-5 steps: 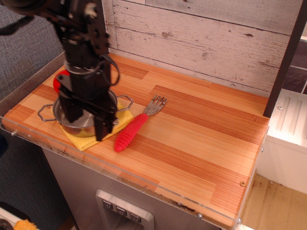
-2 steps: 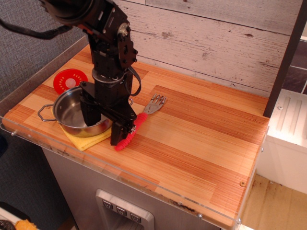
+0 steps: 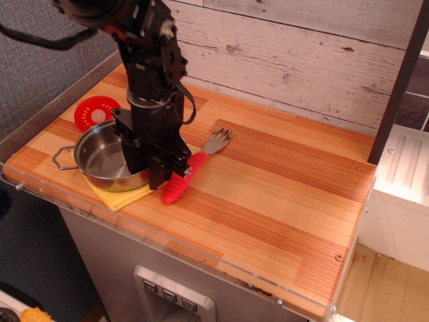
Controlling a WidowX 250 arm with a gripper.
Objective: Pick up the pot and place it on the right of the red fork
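The shiny steel pot (image 3: 100,157) sits on a yellow cloth (image 3: 125,196) at the front left of the counter. Its left wire handle shows; its right handle is hidden behind my gripper. My black gripper (image 3: 147,176) points down over the pot's right rim, with one finger inside the pot and the other outside it, drawn close together on the rim. The pot still rests on the cloth. The red fork (image 3: 186,177) lies diagonally just right of the gripper, its ribbed handle touching the outer finger and its silver tines pointing back right.
A round red disc (image 3: 98,111) lies behind the pot at the left. The wooden counter (image 3: 281,201) stretches to the right of the fork. A plank wall runs along the back, and a clear rail edges the front.
My gripper moved right from over the pot's middle to its right rim, then its fingers drew together across the rim. The fork shifted slightly.
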